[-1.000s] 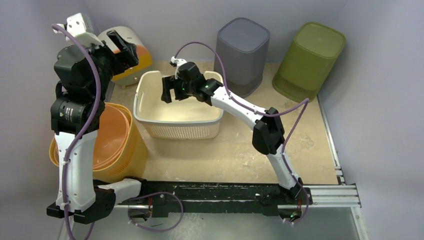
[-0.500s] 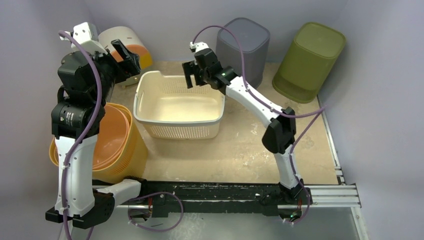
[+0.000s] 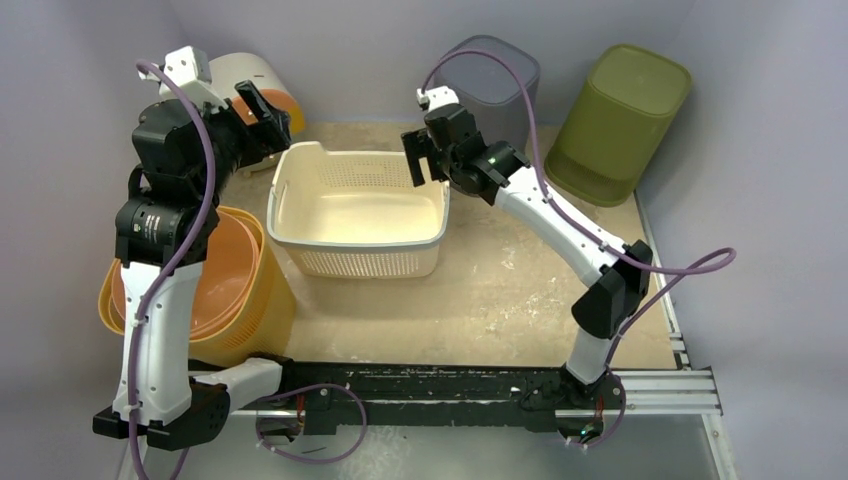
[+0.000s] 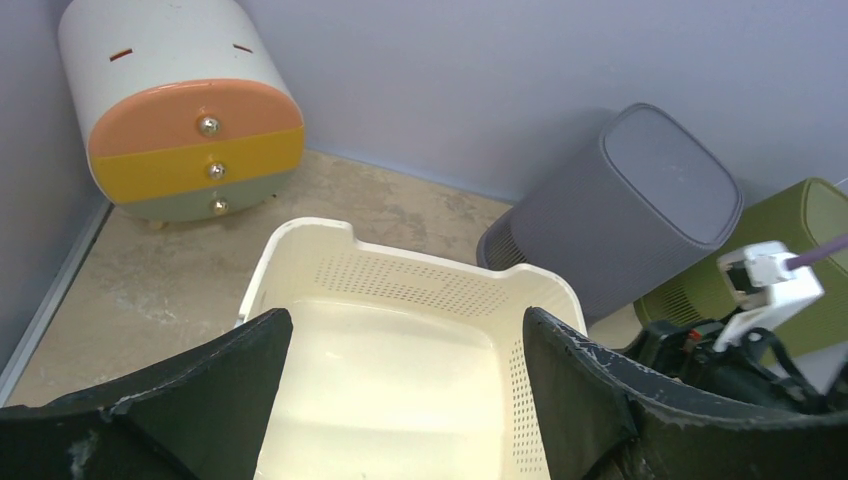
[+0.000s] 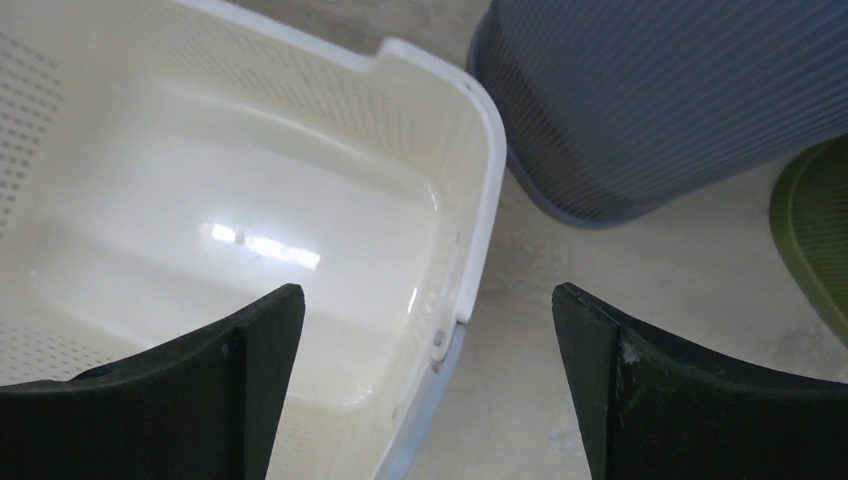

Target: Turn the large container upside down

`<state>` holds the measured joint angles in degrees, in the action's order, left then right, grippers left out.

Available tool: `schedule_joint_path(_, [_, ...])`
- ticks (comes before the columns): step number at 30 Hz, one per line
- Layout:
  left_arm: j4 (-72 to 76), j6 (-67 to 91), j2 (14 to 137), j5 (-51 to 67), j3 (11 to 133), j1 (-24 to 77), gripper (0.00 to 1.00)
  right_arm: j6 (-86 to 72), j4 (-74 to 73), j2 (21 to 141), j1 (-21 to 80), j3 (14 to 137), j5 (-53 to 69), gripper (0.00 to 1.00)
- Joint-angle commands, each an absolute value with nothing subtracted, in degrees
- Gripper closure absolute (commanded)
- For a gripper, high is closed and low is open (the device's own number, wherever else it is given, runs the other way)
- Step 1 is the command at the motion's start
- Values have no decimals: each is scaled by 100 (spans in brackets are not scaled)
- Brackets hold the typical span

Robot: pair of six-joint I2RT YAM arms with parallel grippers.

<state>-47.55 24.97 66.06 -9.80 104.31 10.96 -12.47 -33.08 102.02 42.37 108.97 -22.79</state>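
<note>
The large cream perforated basket [image 3: 352,208] stands upright and empty in the middle of the table. It also shows in the left wrist view [image 4: 400,370] and the right wrist view [image 5: 230,200]. My left gripper [image 3: 262,112] is open and hangs above and behind the basket's far left corner, pointing nearly level. My right gripper [image 3: 425,160] is open and empty above the basket's far right rim, with that rim between its jaws from above [image 5: 428,295]. Neither gripper touches the basket.
A grey bin [image 3: 485,90] and an olive-green bin [image 3: 620,115] stand upside down at the back right. A white drawer unit with orange and yellow drawers [image 4: 180,120] lies at the back left. Stacked orange baskets [image 3: 235,285] stand left of the cream basket.
My right gripper has risen out of the basket and moved right and back to its far right rim. My left gripper has shifted slightly right. The basket has not moved.
</note>
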Motion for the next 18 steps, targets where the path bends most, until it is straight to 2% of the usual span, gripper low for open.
schedule_joint_path(1, [-4503, 2609, 6536, -899, 10411, 1107, 18, -1641, -3377, 10196, 3831, 10309, -1849, 5])
schedule_joint_path(7, [-4643, 2566, 6483, -1018, 10394, 1107, 18, -1655, -2991, 10239, 3676, 10044, -1538, 9])
schedule_joint_path(13, [-4708, 2533, 6387, -1148, 10346, 1107, 18, -1544, -2878, 10515, 3655, 10124, -1222, 18])
schedule_joint_path(17, [-4763, 2513, 6334, -1219, 10293, 1107, 18, -1544, -2922, 10701, 3645, 10192, -1034, 31])
schedule_joint_path(18, [-4772, 2514, 6328, -1232, 10291, 1107, 18, -1565, -2954, 10739, 3643, 10198, -1055, 32])
